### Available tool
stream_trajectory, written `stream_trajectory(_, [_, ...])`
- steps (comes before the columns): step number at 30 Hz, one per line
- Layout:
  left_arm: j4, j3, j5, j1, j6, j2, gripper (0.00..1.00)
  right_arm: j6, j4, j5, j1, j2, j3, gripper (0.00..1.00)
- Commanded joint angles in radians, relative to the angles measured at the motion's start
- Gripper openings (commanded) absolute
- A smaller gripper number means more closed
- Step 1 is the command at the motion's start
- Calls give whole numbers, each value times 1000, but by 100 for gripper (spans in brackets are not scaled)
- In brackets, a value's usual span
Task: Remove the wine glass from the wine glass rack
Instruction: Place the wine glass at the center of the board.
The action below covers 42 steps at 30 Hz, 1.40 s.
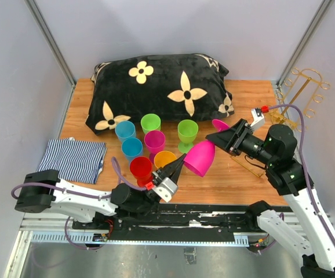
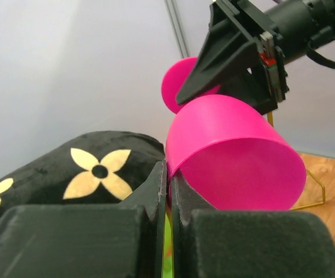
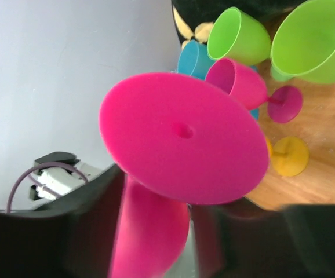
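Showing a glass held between two arms in mid-air: the wine glass (image 1: 199, 157), bright pink, hangs above the worktop (image 1: 246, 95), clear of the wine glass rack (image 1: 305, 92), which stands well apart at the far right edge. The glass's long axis runs slantwise from one tool to the other, with the foot raised toward the right arm and the mouth lowered toward the left arm. The left tool (image 1: 181, 162) is closed, its fingers pinching the wall of the bowl at the rim, as the left wrist view shows. The right tool (image 1: 211, 138) straddles the stem just under the foot; it stands slack around the stem, not pressing it. The coming move probably turns on the left arm carrying the glass alone, drawing it across that axis out of the right tool's open fingertips. The held glass is empty. Coloured cups (image 1: 154, 141) stand upright in a cluster on the worktop in front of a black pillow (image 1: 156, 87); those whose insides show hold nothing.
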<state>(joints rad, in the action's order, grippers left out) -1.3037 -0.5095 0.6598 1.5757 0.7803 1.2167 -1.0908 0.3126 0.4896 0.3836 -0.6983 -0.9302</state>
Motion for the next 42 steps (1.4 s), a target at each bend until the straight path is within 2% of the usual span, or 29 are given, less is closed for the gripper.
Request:
stream_trajectory(1, [178, -88, -1, 4, -153, -98, 1, 82, 51, 20, 42, 8, -12, 56])
stream_trajectory(3, [349, -136, 32, 5, -241, -153, 1, 158, 130, -19, 42, 10, -56, 64])
stream_trajectory(8, [823, -279, 101, 5, -460, -256, 1, 329, 320, -188, 41, 34, -153, 73])
stream_trajectory(11, [1058, -389, 150, 4, -596, -274, 1, 393, 375, -258, 42, 70, -150, 80])
stream_trajectory(20, [1498, -673, 107, 0, -786, -134, 0, 486, 410, -263, 42, 99, -164, 84])
stream_trajectory(24, [1713, -780, 33, -61, -911, -59, 0, 547, 426, -263, 42, 108, -235, 84])
stream_trajectory(27, [1770, -772, -91, -155, -967, -52, 1, 586, 435, -275, 42, 136, -269, 84])
stream_trajectory(32, [1807, -793, -211, -224, -988, -14, 1, 608, 425, -320, 41, 202, -251, 83])
stream_trajectory(39, [2042, -1026, -485, -331, -980, 245, 0, 633, 477, -412, 41, 207, -322, 81])
stream_trajectory(42, [2101, -1077, -523, -362, -967, 334, 1, 680, 512, -422, 42, 187, -384, 82])
